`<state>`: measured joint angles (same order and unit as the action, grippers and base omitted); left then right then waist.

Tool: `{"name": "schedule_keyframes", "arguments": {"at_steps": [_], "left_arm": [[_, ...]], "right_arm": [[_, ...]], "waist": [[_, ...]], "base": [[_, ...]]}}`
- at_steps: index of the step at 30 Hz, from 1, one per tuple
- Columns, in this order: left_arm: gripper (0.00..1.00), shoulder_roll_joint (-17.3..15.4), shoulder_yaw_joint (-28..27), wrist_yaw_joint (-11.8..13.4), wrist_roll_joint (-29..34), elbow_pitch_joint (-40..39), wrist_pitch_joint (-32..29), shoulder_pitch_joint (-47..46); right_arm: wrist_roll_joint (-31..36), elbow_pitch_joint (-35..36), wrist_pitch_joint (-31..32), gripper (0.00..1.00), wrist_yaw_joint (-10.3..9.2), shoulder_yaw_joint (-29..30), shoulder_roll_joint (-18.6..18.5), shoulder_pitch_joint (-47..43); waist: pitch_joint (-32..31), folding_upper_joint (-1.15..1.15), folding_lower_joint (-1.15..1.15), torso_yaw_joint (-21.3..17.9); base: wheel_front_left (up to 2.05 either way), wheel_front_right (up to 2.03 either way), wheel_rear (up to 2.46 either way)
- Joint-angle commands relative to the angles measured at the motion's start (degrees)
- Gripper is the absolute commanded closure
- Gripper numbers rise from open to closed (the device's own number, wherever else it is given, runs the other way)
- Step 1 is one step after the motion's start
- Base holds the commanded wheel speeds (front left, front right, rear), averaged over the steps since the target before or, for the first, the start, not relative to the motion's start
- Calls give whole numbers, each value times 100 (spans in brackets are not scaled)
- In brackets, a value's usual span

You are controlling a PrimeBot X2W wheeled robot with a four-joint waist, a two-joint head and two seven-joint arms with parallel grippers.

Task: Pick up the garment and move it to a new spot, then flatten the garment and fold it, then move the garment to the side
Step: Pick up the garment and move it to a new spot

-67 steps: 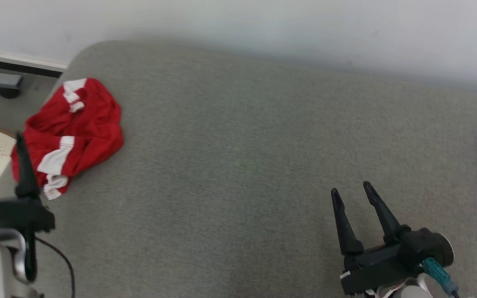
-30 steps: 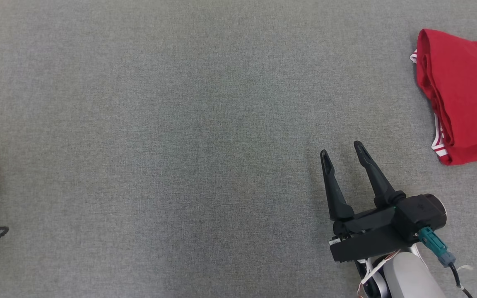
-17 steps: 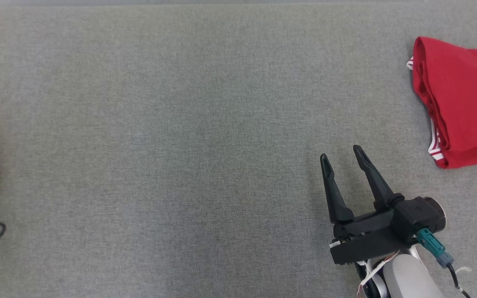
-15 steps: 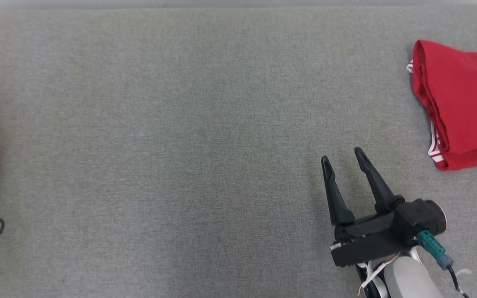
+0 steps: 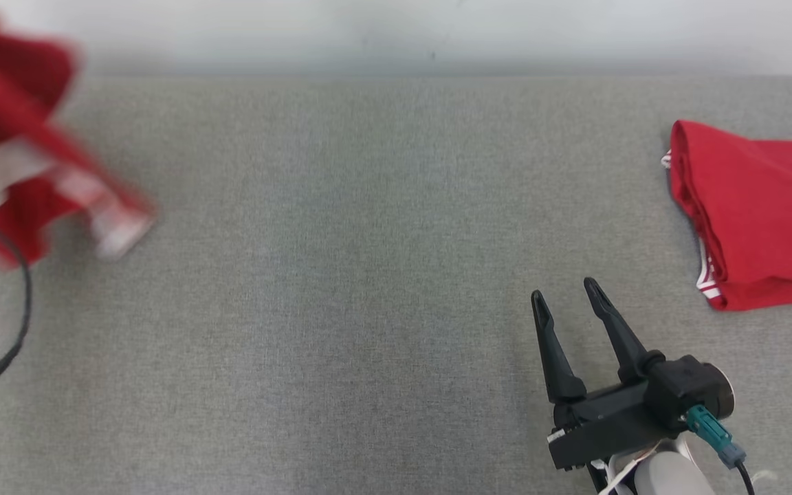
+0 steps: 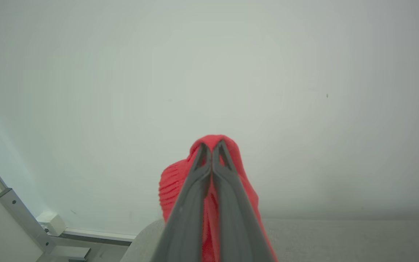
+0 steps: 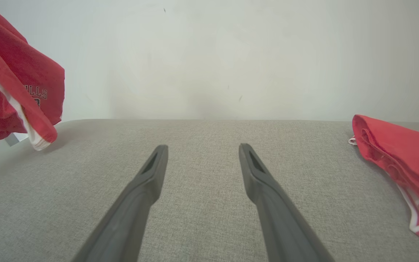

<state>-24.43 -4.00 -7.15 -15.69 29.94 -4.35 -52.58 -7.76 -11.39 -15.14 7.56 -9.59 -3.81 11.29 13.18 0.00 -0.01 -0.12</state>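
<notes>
Nearest, at five o'clock in the head view, my right gripper (image 5: pixel 564 289) hovers over the grey padded surface (image 5: pixel 368 275), fingers spread and holding nothing. It is well apart from the cloth, so I judge it too far off to catch anything that sags. At eight o'clock a dark cable (image 5: pixel 14 330) loops in from the left edge, and a dangling hem could snag on it as I swing inward. Farther out, at ten o'clock, my left gripper (image 6: pixel 212 145) is pressed together on a ridge of the red garment (image 5: pixel 25 137), which hangs bunched above the surface's left corner with white trim trailing (it is blurred in the head view, so I cannot tell how much cloth is really in the pinch). The hold looks narrow. A quick move could let the fabric slip out, or land it as a heap that is hard to flatten. As for the way across, the middle of the surface is open grey fabric and nothing blocks it. At two to three o'clock a second red garment (image 5: pixel 760 213) lies folded near the right edge, and carrying too far over could overlap the two. Beyond, at twelve o'clock, the pale wall (image 5: pixel 396 34) bounds the far edge, and an overshoot there would crumple the cloth against it.
</notes>
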Motion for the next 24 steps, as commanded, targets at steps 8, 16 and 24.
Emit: {"name": "schedule_keyframes", "arguments": {"at_steps": [8,16,24], "left_arm": [[100,333,491,-31,-520,-1729,-575,-2],[100,796,983,-12,-899,-2874,-1119,199],[100,1408,1577,18,-1075,-3325,-1275,339]], "right_arm": [[-128,-73,-4,0,-12,-35,76,-193],[-326,-62,-4,0,-12,-38,97,-197],[-498,-58,-4,0,-12,20,96,-309]], "waist": [[-385,0,1,-362],[-413,0,1,-972],[-292,0,1,-1372]], "base": [[0,0,0],[0,0,0],[0,0,0]]}}
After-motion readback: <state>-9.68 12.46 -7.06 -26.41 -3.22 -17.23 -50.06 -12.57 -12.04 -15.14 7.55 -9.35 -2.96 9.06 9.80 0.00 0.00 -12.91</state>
